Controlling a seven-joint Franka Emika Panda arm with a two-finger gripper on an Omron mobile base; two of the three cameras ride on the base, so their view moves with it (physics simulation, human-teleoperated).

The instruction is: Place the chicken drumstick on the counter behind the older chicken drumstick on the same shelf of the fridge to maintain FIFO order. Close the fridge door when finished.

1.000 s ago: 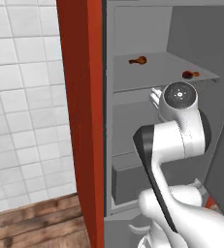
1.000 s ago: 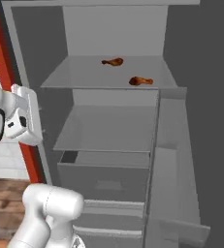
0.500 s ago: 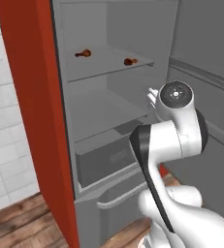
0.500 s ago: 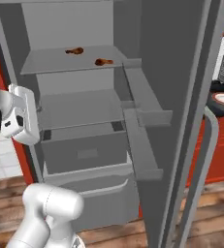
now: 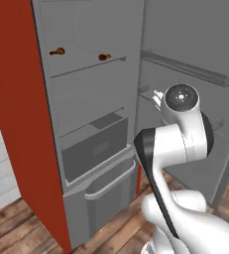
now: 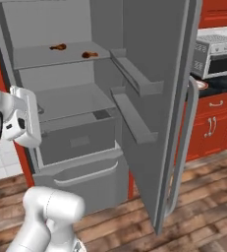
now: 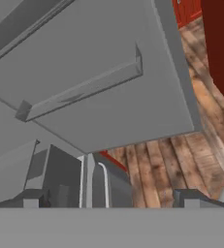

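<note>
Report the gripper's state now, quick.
Gripper: open, fingers spread wide, holding nothing.

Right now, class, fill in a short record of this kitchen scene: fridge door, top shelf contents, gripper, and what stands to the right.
fridge door: open, swung wide
shelf: two chicken drumsticks, apart
gripper: open, empty
drawer: below the shelves, closed
right of fridge: toaster oven on black counter

Grey fridge (image 6: 70,106), red side panels (image 5: 22,124), brown drumsticks (image 6: 57,47).
</note>
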